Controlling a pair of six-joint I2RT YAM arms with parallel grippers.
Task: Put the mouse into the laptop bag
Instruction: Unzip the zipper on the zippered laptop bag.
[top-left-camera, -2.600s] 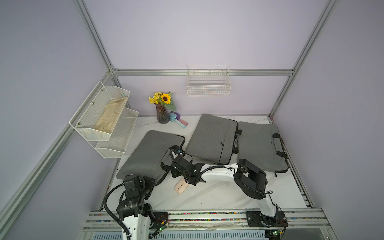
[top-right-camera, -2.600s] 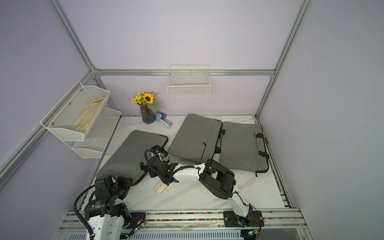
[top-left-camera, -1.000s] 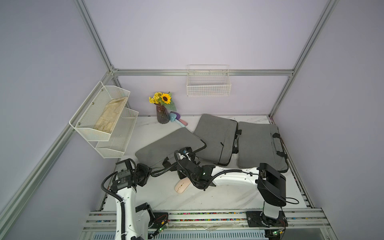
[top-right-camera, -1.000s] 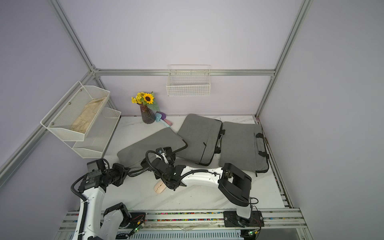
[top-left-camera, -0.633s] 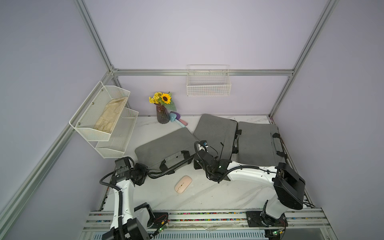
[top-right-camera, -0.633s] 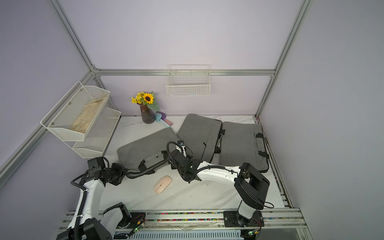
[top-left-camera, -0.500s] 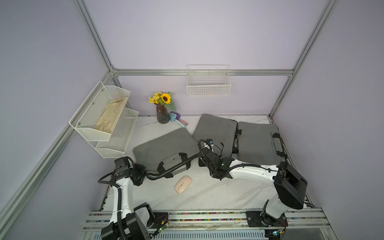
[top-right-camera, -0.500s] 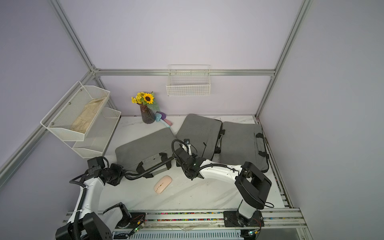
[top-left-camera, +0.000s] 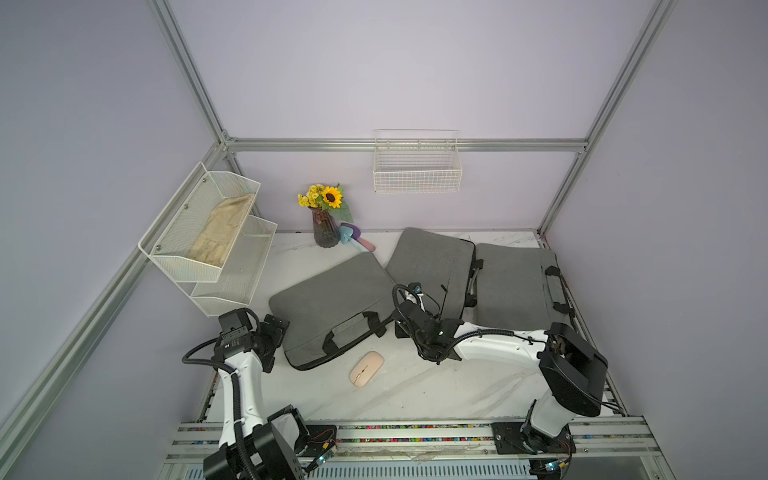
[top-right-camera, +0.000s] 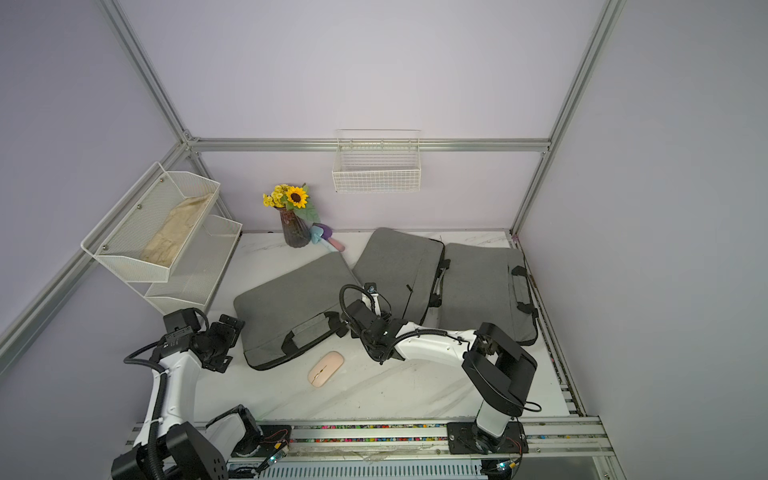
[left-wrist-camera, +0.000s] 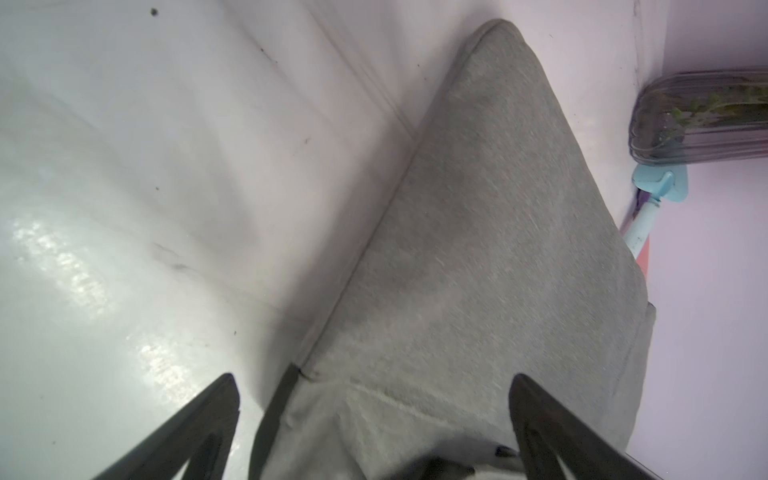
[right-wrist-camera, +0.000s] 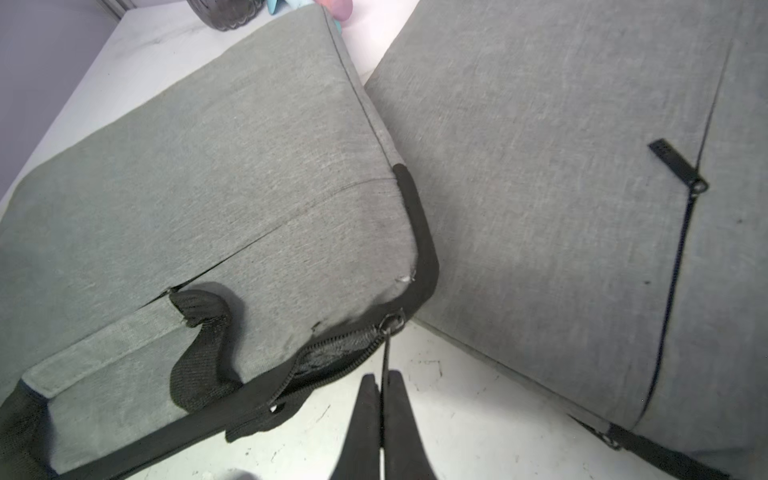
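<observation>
No text, label, brand, number or sign is legible in any view. Small pale marks on the black wrist housing (top-left-camera: 235, 332) of the left arm (top-left-camera: 243, 382), seen in both top views, are too small to read.

In both top views the cell is seen from high above the 6 o'clock edge of the table (top-left-camera: 436, 395), tilted steeply down toward the back wall (top-left-camera: 415, 83) at 12. Almost the same scene is shared, shifted slightly sideways. The left wrist camera is carried low at about 8 o'clock, close over a corner of the laptop bag (left-wrist-camera: 478, 270). It is aimed past the wide-spread left gripper (left-wrist-camera: 372, 380) toward 1 o'clock, where the vase (left-wrist-camera: 702, 116) is caught. The right wrist camera is held nearer the centre, just behind the right gripper (right-wrist-camera: 381, 376) pinched on the zipper pull (right-wrist-camera: 387, 349), and is aimed toward 11 o'clock — the same bag and vase are shared, and the middle bag (right-wrist-camera: 561, 187) is added.
</observation>
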